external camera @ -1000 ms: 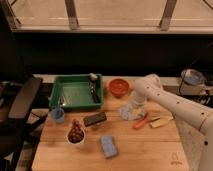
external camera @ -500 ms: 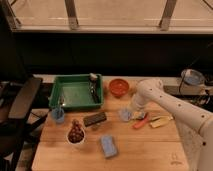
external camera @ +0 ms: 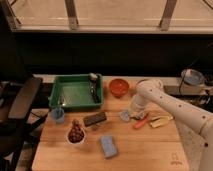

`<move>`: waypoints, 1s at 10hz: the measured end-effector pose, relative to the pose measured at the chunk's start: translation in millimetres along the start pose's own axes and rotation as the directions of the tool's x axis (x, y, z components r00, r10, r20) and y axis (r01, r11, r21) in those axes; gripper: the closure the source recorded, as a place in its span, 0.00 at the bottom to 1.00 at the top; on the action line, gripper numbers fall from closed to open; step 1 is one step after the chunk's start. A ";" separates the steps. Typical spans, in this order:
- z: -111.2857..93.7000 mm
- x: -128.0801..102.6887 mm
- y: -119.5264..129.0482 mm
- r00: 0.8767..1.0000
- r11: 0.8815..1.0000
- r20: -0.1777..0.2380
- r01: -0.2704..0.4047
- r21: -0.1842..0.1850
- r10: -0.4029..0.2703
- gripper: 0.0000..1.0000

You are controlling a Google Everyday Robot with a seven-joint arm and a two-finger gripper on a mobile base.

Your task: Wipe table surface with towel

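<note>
The light-brown wooden table surface [external camera: 140,150] fills the lower part of the camera view. The towel [external camera: 124,116], a small pale blue-grey crumpled cloth, lies right of the table's middle. My white arm comes in from the right and bends down to it. My gripper [external camera: 130,114] sits on the towel's right side, shut on the cloth, and partly covers it.
A green tray [external camera: 75,93] with a brush stands at the back left, an orange bowl [external camera: 119,87] behind the towel. A red stick [external camera: 141,121] and a yellow item [external camera: 160,121] lie right of it. A black block [external camera: 95,119], blue sponge [external camera: 108,146], blue cup [external camera: 58,115] and white bowl [external camera: 76,135] sit left.
My gripper has come down a little onto the towel and shut on it. The other items have not moved.
</note>
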 end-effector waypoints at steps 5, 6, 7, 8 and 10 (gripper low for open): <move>-22.2 -9.2 53.1 1.000 1.000 -0.020 -0.001 -0.019 0.001 1.00; -22.1 -6.5 53.6 1.000 1.000 -0.031 -0.001 -0.031 0.000 1.00; -22.6 -2.4 47.5 0.999 0.999 -0.037 -0.005 -0.032 0.004 1.00; -21.8 3.2 40.9 0.999 0.999 -0.042 -0.007 -0.039 0.005 1.00; -16.5 8.8 19.1 0.999 0.999 -0.040 -0.004 -0.036 0.002 1.00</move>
